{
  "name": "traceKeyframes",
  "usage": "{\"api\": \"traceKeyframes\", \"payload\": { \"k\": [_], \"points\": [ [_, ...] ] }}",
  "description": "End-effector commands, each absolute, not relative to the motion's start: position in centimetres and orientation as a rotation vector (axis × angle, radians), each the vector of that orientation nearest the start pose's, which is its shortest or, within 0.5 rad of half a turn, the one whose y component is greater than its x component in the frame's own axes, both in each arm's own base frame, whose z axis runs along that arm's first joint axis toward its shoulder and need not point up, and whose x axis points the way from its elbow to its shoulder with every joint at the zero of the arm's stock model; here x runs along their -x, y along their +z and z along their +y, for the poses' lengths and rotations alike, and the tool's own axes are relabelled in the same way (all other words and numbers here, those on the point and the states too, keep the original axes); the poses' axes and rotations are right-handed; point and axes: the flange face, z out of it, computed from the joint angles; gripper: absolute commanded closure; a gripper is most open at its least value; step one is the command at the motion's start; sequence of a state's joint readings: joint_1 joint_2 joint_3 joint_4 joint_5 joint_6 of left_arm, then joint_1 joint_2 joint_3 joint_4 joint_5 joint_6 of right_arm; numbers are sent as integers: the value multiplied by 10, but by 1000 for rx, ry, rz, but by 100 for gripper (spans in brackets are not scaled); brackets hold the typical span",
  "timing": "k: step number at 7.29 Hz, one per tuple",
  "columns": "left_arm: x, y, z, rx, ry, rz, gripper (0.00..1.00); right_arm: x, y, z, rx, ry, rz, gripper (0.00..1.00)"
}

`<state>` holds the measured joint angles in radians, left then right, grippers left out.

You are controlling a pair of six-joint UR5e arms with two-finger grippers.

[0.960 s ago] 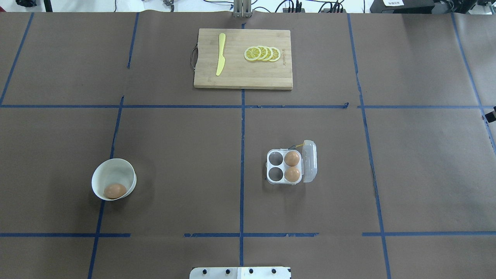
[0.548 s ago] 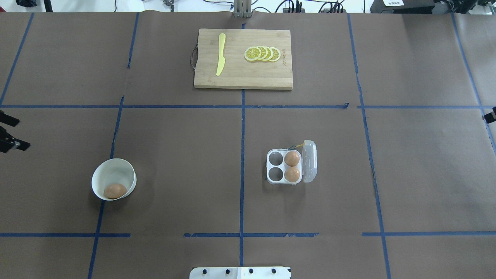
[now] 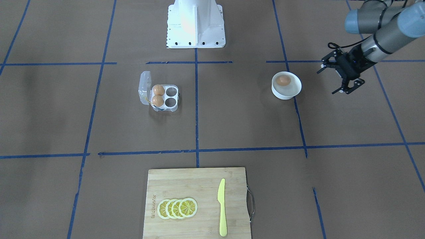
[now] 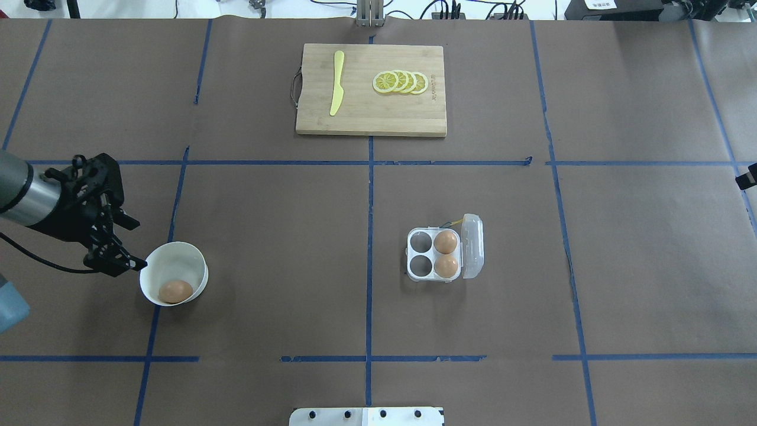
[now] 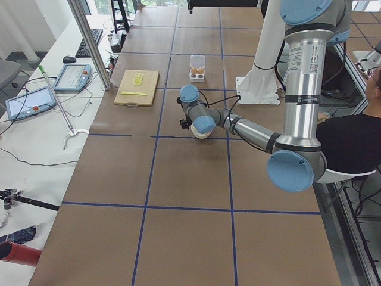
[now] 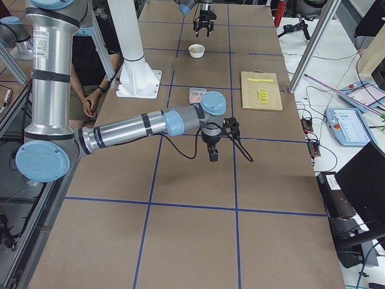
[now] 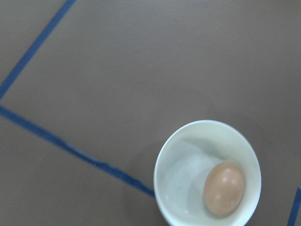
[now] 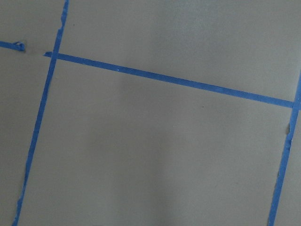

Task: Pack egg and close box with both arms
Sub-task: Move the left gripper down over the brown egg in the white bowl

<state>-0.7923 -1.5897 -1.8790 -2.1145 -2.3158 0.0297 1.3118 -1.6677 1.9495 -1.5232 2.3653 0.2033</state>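
Swung the black wire-framed left gripper [image 4: 135,244], spread wide and empty, in from the left to just beside the round white bowl [image 4: 177,245] holding the smooth tan-brown egg [image 4: 175,291], well apart from the open clear plastic box [image 4: 421,255], probably readying the pick; the right gripper [image 6: 212,155] stood still, wide open and empty above the table.

The brown papered table [image 4: 284,236] bears a round white bowl [image 4: 172,259] just beside the left gripper [image 4: 141,245]; a clear plastic egg carton [image 4: 473,248] and a wooden cutting board [image 4: 366,115] lie well apart from it.
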Motion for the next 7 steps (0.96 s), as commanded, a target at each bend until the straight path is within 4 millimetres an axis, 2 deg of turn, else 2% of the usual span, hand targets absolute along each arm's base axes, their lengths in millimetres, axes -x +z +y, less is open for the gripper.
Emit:
{"api": "traceKeyframes", "payload": {
  "k": [1,2,4,7],
  "points": [
    [-346,436,-377,-515,1116,988,17,58,510,-452,-118,-186,-846,0],
    [-354,441,-374,-510,1119,967,17,58,511,-453,-117,-186,-846,0],
    [-367,437,-374,-471,1125,959,19,58,511,-452,-117,-189,-847,0],
    [-373,436,-376,-461,1126,956,25,58,512,-452,-115,-187,-847,0]
  ]
}}
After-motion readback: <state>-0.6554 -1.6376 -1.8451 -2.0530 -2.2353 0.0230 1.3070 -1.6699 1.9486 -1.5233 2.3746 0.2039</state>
